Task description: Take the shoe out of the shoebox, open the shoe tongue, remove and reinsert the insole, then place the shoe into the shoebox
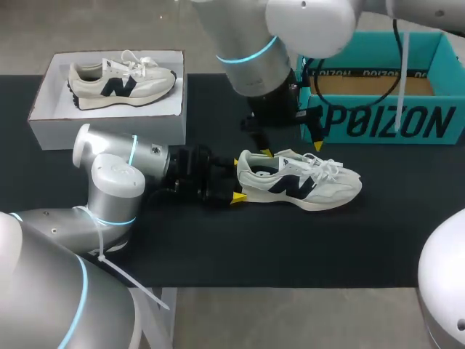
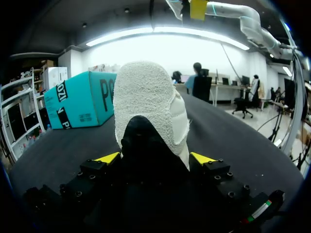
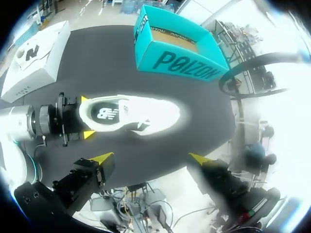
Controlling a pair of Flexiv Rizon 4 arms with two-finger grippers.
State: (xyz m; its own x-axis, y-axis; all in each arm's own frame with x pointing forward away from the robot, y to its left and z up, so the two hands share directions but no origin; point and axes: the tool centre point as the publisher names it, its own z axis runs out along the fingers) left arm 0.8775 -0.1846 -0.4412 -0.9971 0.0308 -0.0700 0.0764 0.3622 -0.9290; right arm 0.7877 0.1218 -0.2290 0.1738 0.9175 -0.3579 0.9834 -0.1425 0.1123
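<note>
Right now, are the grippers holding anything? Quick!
Left gripper: closed on the heel of the shoe.
Right gripper: open, holding nothing, above the shoe.

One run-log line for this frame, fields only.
shoe: on table, outside teal shoebox | left tool: shut on shoe heel | right tool: open, above shoe

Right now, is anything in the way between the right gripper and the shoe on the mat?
Nothing visible is in the way. The right gripper hangs open above the shoe with only air between them. The left gripper is shut on the shoe's heel end, behind the opening rather than over it.
</note>
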